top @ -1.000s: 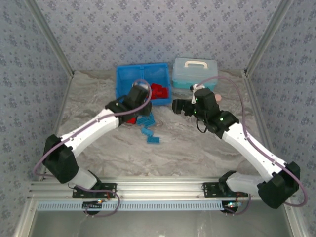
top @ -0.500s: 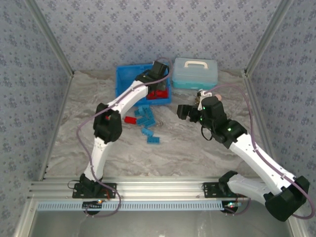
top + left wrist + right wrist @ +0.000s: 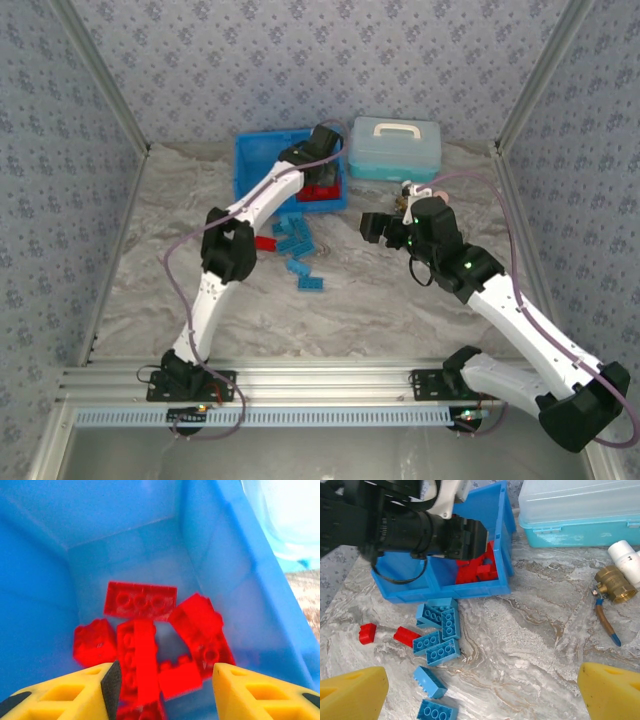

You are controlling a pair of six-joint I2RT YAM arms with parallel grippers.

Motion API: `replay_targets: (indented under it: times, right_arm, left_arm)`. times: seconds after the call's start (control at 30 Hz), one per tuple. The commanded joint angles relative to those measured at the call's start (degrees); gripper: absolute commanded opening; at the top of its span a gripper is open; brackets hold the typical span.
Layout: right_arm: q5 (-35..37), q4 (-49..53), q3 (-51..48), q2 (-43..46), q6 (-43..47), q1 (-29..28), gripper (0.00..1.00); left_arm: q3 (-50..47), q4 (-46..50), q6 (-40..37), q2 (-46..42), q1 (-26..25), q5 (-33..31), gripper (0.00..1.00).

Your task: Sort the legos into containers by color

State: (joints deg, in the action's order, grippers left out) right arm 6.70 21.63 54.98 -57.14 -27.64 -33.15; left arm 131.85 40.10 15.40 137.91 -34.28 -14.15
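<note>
**Red bricks heaped in the tray, blue ones loose on the marble**

Over the right compartment of the glossy blue plastic tray (image 3: 255,152): the left gripper (image 3: 165,680), blocky yellow fingers (image 3: 75,690) parted partway, gripping nothing. Straight below it, a loose heap of shiny red bricks (image 3: 142,600), rectangular, studded on top, tumbled at all angles against the smooth, straight walls of that compartment.

In front of the tray, on the grey-veined, marble-patterned table (image 3: 530,630): a cluster of light blue bricks (image 3: 440,640), same studded shape, several touching side by side, two more lying apart on the near side. Just left of that cluster, two stray red bricks (image 3: 407,636), small, close together but not touching.

Above the table, right of the blue cluster: the right gripper (image 3: 482,690), wedge-shaped yellow fingers spread as wide as possible, holding nothing.

Right of the tray, just beside it: a pale blue, translucent lidded case (image 3: 575,505) with rounded corners. Near the case, flat on the marble: a brass valve (image 3: 615,586) with a white pipe end and a thin, blue-tipped lever.
</note>
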Motion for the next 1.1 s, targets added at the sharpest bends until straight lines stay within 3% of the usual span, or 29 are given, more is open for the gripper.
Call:
replay_targets:
  times: [0.0, 0.2, 0.33, 0.4, 0.47, 0.6, 0.77, 1.07]
  right_arm:
    - [0.62, 0.86, 0.79, 0.89, 0.09, 0.01, 1.00]
    - [0.32, 0.88, 0.74, 0.89, -0.27, -0.53, 1.00]
    - [0.17, 0.59, 0.89, 0.72, 0.05, -0.83, 1.00]
    - [-0.05, 0.43, 1.08, 0.24, 0.04, -0.84, 1.00]
    - [-0.54, 0.52, 1.47, -0.24, 0.05, -1.02, 1.00]
    - [-0.79, 0.61, 1.82, -0.91, -0.14, -1.69, 1.00]
    - [-0.93, 1.05, 2.21, -1.74, -0.13, -2.01, 1.00]
    - [-0.42, 1.36, 3.09, -2.78, 0.56, -2.09, 1.00]
  left_arm:
    - [-11.48, -3.88, -1.34, -17.39, -1.14, 0.35, 0.52]
    - [-45.72, -10.18, 0.87, -44.24, -0.47, -2.16, 0.53]
    - [-61.07, -12.61, -1.81, -55.23, 0.57, 1.13, 0.58]
    - [-66.01, -13.36, -2.53, -57.48, 2.42, 5.78, 0.64]
    - [-69.81, -14.12, -2.30, -58.14, 5.36, 10.04, 0.69]
    - [-73.27, -14.84, -4.17, -55.96, 8.36, 12.37, 0.75]
    - [-72.90, -15.16, -6.99, -50.27, 11.40, 15.80, 0.93]
    - [-70.12, -15.39, -11.48, -41.44, 13.25, 16.00, 0.95]
